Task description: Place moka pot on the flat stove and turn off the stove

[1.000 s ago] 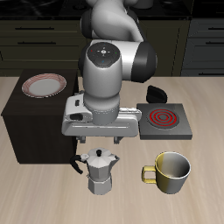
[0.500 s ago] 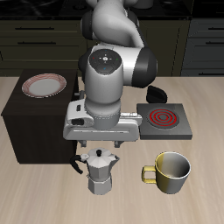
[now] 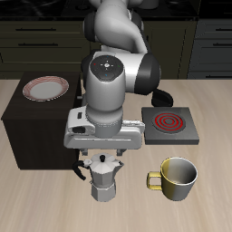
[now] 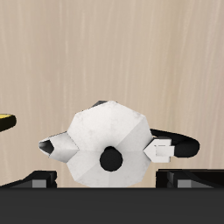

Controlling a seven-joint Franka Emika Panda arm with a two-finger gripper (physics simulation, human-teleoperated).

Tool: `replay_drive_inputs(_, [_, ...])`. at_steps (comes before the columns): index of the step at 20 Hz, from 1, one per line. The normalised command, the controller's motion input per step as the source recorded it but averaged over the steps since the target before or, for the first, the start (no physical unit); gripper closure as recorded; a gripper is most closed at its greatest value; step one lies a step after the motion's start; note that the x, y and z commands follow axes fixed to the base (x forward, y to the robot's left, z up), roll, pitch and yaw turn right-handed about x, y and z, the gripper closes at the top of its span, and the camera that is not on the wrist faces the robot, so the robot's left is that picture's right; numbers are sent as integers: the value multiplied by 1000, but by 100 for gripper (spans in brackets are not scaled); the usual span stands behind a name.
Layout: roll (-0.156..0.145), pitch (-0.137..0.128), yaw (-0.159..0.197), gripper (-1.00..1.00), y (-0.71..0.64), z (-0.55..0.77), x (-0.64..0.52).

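1. Silver and faceted, the moka pot (image 3: 105, 179) stands upright on the counter (image 3: 54, 204) near its front edge, long axis vertical, lid knob up; it is well apart from the flat stove (image 3: 170, 126).
2. From the wrist view the moka pot (image 4: 107, 144) sits right under the gripper (image 4: 105, 179), its spout poking out one side and its black handle out the other, so spout-to-handle runs crosswise to the camera.
3. Beside the pot, the yellow-olive mug (image 3: 176, 178) waits close by: a sideways swing could clip it.
4. The gripper hangs just over the lid; its fingers show only as dark edges, so I cannot tell how wide it stands, and it has hold of nothing that I can see.
5. My call: the step in hand is the reach for the grasp. Come straight down, centre on the narrow waist or the handle, close firmly, lift clear before travelling.
6. Farther back, the stove's red coil glows; the dark brown cabinet (image 3: 36, 127) carries a plate (image 3: 45, 88).
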Motion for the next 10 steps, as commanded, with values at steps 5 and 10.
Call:
replay_drive_inputs(5, [13,32,-18,-100,24,-243,38])
replay_drive_inputs(10, [21,58,16,-100,78,-349,83])
